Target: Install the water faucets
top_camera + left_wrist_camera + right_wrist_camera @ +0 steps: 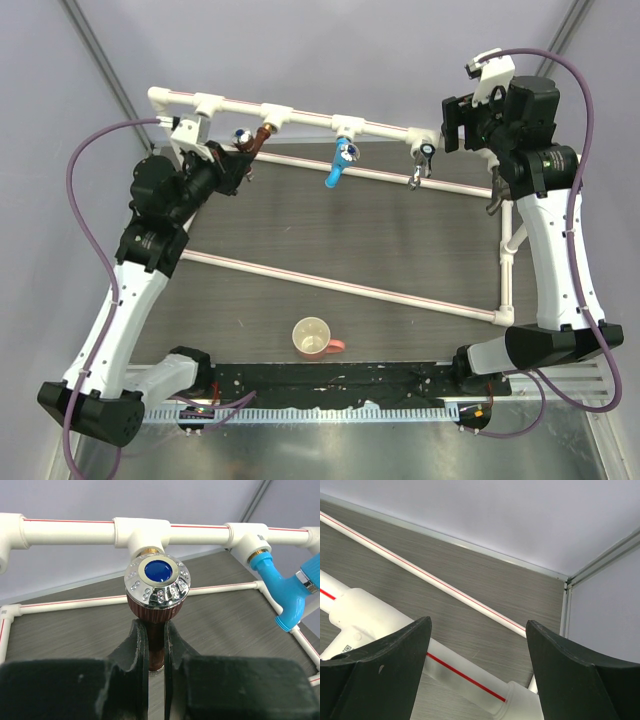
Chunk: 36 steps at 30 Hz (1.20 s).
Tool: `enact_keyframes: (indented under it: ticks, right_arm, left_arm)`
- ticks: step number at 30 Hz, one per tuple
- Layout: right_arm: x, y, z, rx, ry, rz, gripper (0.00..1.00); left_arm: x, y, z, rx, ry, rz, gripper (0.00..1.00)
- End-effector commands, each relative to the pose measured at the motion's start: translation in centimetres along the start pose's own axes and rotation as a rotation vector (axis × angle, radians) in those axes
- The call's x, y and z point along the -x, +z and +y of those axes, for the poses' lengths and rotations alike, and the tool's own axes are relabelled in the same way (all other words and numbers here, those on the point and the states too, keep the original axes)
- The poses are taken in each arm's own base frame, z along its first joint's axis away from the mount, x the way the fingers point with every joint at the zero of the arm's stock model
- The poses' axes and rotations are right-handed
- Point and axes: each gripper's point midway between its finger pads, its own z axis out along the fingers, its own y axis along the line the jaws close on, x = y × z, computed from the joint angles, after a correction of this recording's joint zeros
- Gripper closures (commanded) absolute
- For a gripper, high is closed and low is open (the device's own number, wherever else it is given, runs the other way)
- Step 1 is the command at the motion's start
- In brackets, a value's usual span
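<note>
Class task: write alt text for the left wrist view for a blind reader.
The left hand grips the stem of a copper-coloured faucet whose blue-centred chrome knob sits just below a tee on a white pipe. A blue faucet hangs from the next tee to the right.

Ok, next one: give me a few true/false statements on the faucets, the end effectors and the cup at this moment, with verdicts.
1. The left end effector is shut on the reddish-brown copper-coloured faucet. True.
2. The right end effector holds the bright blue plastic faucet. False: it is open and empty; the blue one hangs from a white pipe tee.
3. The copper-coloured faucet's chrome knob has a blue cap. True.
4. The cream cup with a pink handle lies on its side. False: it stands upright, mouth up.
5. In the top view, the chrome-silver faucet hangs from the same pipe, right of the blue one. True.
</note>
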Motion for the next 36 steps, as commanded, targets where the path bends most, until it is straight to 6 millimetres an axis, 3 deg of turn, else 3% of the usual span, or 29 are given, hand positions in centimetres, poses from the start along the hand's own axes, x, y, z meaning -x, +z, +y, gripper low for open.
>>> enact_keyframes:
  ticks: [1,11,36]
  right_arm:
    - [-2.4,-0.2,4.0,0.153,0.011,0.083,0.17]
    - [-2.7,0.2,3.9,0.149,0.009,0.091,0.17]
    - [-2.9,0.4,4.3,0.163,0.003,0.090,0.17]
  left_arm:
    - [2.7,0.3,0.4,0.035,-0.027,-0.109,1.00]
    - [0.7,1.2,0.5,0.021,-0.047,-0.068,1.00]
    - [3.0,1.1,-1.7,-0.049,-0.039,-0.128,1.00]
